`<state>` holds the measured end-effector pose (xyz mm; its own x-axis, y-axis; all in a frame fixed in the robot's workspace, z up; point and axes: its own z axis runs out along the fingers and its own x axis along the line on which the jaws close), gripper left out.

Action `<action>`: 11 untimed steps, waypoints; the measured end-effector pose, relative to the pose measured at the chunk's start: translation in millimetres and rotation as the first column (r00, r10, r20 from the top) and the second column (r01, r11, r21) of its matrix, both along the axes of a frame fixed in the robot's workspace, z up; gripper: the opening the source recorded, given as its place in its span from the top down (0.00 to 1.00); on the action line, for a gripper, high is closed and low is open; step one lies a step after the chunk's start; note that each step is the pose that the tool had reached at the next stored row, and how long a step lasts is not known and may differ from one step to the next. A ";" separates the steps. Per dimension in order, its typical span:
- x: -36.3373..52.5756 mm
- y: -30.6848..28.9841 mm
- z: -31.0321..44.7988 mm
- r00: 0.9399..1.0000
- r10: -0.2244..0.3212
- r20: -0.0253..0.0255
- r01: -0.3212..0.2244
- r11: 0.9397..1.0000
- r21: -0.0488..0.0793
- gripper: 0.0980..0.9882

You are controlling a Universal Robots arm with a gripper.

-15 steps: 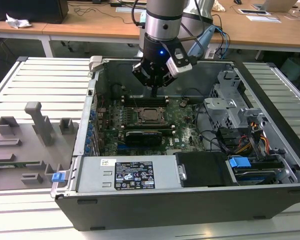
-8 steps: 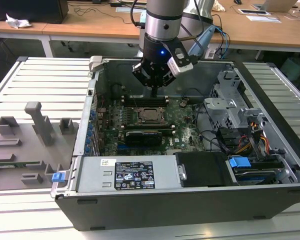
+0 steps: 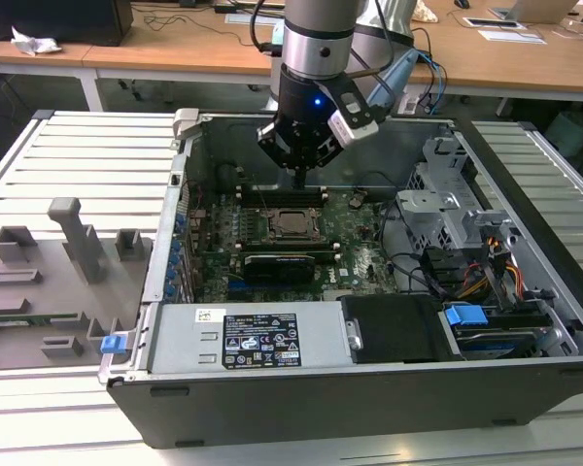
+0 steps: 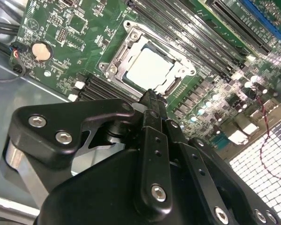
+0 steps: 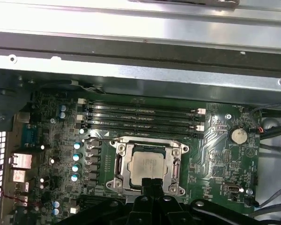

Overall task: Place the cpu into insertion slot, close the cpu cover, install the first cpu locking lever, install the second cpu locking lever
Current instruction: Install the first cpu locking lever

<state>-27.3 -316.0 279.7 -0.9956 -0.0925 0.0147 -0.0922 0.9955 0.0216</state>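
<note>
Hanging closed and empty, the gripper [image 4: 152, 97] is just beside the socketed cpu [image 4: 147, 69].

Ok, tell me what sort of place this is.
Probably a robotics lab or test workshop. A robot arm hangs over an open computer case that sits on a slatted metal table, with wooden desks behind it.

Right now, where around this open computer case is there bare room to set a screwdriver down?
Free: the slatted table beyond the grey fixture tray, at the exterior view's left of the case, and the slats at its right. Crowded: inside the case, with cables and the hand near the cpu.
</note>
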 end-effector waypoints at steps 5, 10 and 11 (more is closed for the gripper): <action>-13.5 0.0 -0.9 1.000 0.019 0.015 -0.019 1.000 0.005 0.99; -24.8 0.9 -2.2 0.999 0.013 0.029 -0.014 1.000 0.007 0.99; -25.3 1.1 -2.5 1.000 0.008 0.029 -0.008 1.000 0.007 0.99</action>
